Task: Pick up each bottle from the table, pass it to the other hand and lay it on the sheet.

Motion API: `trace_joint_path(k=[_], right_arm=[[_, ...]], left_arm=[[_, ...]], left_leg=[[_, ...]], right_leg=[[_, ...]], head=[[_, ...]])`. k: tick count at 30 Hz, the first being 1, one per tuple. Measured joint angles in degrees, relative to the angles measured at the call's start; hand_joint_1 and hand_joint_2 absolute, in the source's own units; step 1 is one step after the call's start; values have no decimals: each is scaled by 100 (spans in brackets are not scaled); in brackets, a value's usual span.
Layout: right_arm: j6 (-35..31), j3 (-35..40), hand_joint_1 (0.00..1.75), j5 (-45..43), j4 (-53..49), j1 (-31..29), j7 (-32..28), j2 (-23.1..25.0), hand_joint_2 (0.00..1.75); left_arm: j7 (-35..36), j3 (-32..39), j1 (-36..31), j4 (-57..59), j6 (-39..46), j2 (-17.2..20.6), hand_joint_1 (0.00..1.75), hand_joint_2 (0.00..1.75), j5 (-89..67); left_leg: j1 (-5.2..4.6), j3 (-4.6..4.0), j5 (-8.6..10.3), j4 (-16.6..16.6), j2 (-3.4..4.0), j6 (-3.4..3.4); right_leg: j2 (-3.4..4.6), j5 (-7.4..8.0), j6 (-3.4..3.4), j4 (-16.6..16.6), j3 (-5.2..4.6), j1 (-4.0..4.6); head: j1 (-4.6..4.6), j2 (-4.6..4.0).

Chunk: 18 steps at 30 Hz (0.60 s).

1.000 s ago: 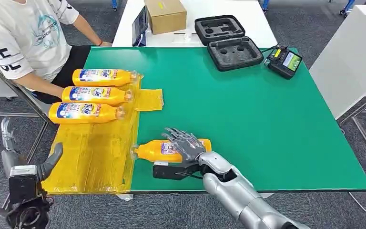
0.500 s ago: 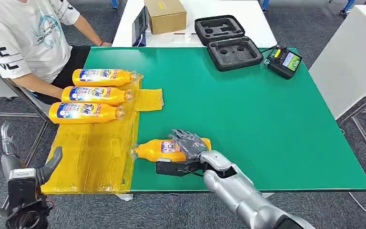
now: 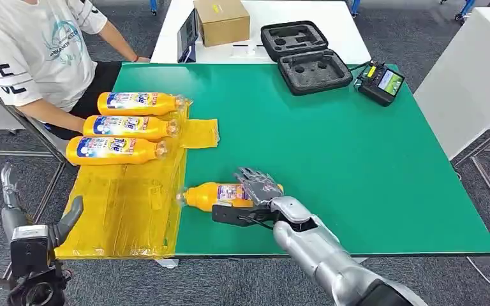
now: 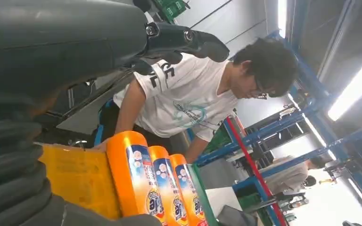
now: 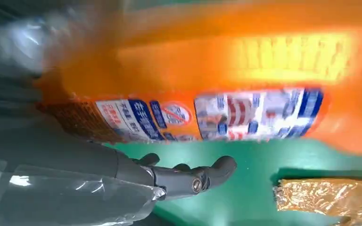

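Note:
An orange bottle lies on its side on the green table, its cap at the edge of the yellow sheet. My right hand lies over the bottle's base end, fingers spread on top and thumb along the near side. The right wrist view shows the bottle close up, with a strip of green between it and the fingertips on its far side. Three more orange bottles lie side by side on the far part of the sheet. My left hand hangs off the table's near left corner, fingers apart, holding nothing.
A person sits at the table's far left, one arm close to the sheet bottles. A black foam case, a handheld controller and a cardboard box stand along the far edge. The right half of the green table is bare.
My right hand has slid toward the bottle's base end and its thumb has come nearer the bottle. The bottle has shifted slightly away from me. The left hand has barely moved.

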Motion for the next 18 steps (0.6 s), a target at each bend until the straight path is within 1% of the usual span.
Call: trace_joint_path(k=[2, 5, 8, 10, 12, 14, 18], right_arm=[[0, -72, 175, -169, 4, 2, -248, 13, 175], [-4, -264, 175, -650, -76, 76, -947, 15, 175], [-20, -437, 175, -1222, -359, 319, -1725, 52, 175], [-20, -540, 175, -1555, -591, 484, -2049, 92, 175], [-4, -597, 175, -1852, -820, 574, -2223, 122, 175], [-2, -651, 175, -1971, -977, 620, -2258, 138, 175], [-26, -710, 175, -2258, -1082, 672, -2459, 181, 175]], left_arm=[[37, -2, -4, 0, -68, -9, 0, 175, 4], [57, 0, -9, 0, -170, -24, 0, 175, 20], [41, -4, -23, 0, -275, -48, 0, 175, 92], [26, -4, -15, 0, -310, -70, 0, 175, 140], [13, -4, -2, 0, -332, -85, 0, 175, 197], [6, -2, 14, -17, -339, -101, 0, 175, 247], [-4, 11, 77, -92, -365, -120, 0, 175, 334]], left_leg=[[0, 1, 0, 0, 0, 0], [-1, 3, -2, 0, 6, 0], [-1, 2, -2, 0, 8, 0], [1, -2, -2, 0, 5, -1], [5, -4, -2, 0, 5, -1], [6, -5, -3, 0, 5, -3], [5, -8, -4, 0, 6, -3]], right_leg=[[0, 0, 0, 0, 0, 0], [4, 3, 1, 0, 2, 0], [7, 3, 1, 0, -2, 0], [3, 1, 0, 1, -3, 2], [4, 0, -2, 1, -4, 7], [4, -1, -2, 1, -5, 12], [4, -1, -3, 1, -7, 12]], head=[[2, 0], [0, 0], [0, 0], [-2, 0], [-2, 0], [0, 0], [2, 0]])
